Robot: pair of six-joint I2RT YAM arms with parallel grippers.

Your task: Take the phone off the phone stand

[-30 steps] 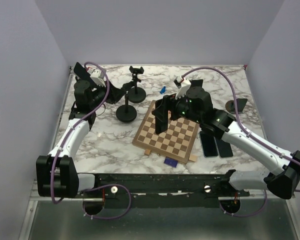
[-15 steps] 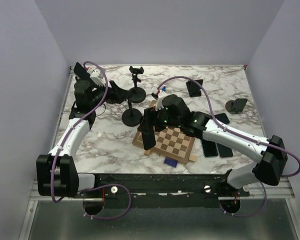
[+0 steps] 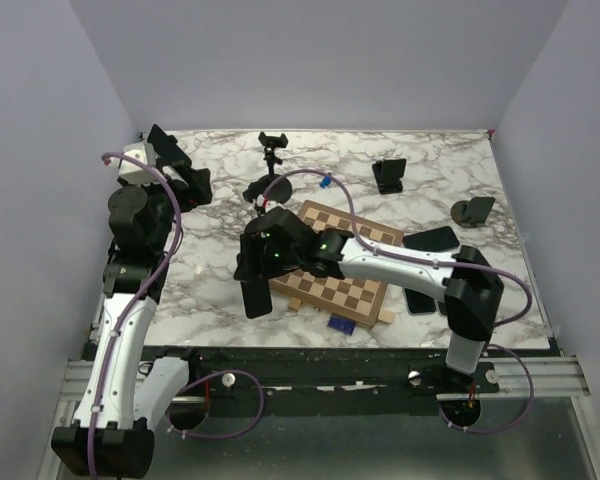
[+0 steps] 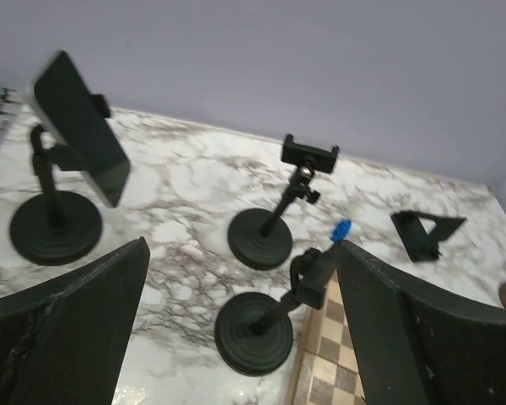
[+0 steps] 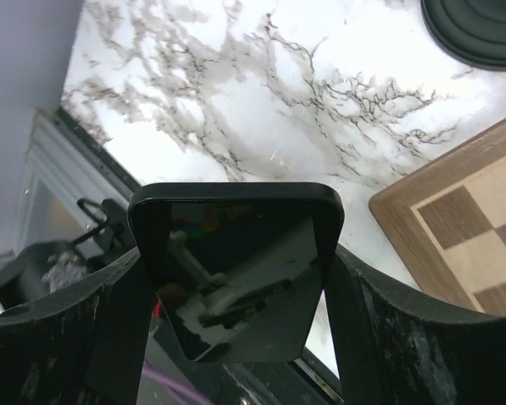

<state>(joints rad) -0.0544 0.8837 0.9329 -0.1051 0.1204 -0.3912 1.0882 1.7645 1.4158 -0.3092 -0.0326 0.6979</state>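
My right gripper [image 3: 254, 278] [image 5: 236, 278] is shut on a black phone [image 3: 255, 298] [image 5: 236, 270], gripped by its long edges. It hangs over the marble just left of the chessboard [image 3: 345, 265]. An empty phone stand [image 4: 320, 270] with a round base [image 4: 255, 332] stands by the board's far left corner. My left gripper [image 3: 198, 183] [image 4: 242, 245] is open and empty, drawn back from that stand. A second phone [image 3: 162, 143] [image 4: 80, 126] sits clamped on another stand [image 4: 55, 228] at the far left.
A third stand [image 3: 272, 150] [image 4: 309, 153] with an empty clamp is at the back. Two small wedge holders [image 3: 388, 172] [image 3: 473, 210] and flat phones [image 3: 430, 240] lie to the right. A small blue piece [image 3: 324, 181] lies near the board.
My right arm has swung left with the phone, from above the chessboard to the marble beside it. My left gripper has opened and pulled back from the stand.
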